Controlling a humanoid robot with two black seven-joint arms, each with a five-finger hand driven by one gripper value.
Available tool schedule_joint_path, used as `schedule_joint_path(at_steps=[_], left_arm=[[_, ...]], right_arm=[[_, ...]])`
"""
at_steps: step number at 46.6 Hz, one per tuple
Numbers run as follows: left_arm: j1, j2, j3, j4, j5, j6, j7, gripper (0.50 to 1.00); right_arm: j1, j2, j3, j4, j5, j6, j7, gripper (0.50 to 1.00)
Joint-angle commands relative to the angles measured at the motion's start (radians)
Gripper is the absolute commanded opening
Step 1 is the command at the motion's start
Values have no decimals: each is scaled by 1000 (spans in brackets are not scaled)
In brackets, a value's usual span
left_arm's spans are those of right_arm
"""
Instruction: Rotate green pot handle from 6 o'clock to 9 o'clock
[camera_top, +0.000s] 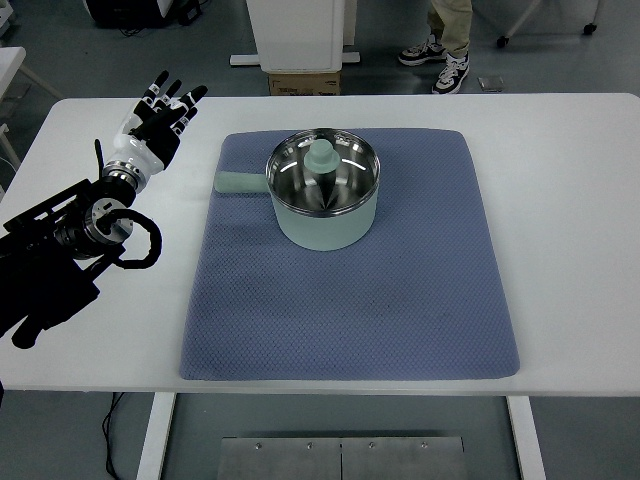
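Note:
A pale green pot (327, 222) with a shiny steel inside stands on the blue mat (350, 300), toward its back middle. Its green handle (238, 183) sticks out to the picture's left, over the mat's left edge. A green knob (322, 153) shows inside the pot. My left hand (158, 120) hovers over the white table, left of the handle and apart from it, fingers spread and holding nothing. The left arm (70, 235) comes in from the left edge. No right arm shows.
The white table (570, 200) carries the mat. Behind it stand a white cabinet base (300, 35), a cardboard box (303, 82) and a person's legs and shoes (445, 55). A black cable loops by the left wrist (140, 245).

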Motion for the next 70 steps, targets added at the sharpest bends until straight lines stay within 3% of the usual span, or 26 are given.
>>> schedule_joint_path(at_steps=[1, 7, 70], left_arm=[[0, -19, -1, 2, 6, -2, -2, 1000], [3, -40, -1, 2, 6, -28, -6, 1000], [38, -62, -1, 28, 55, -30, -6, 1000]], right_arm=[[0, 0, 0, 0, 0, 0, -1, 1000], [0, 0, 0, 0, 0, 0, -1, 1000], [0, 0, -2, 0, -3, 0, 1, 1000]])
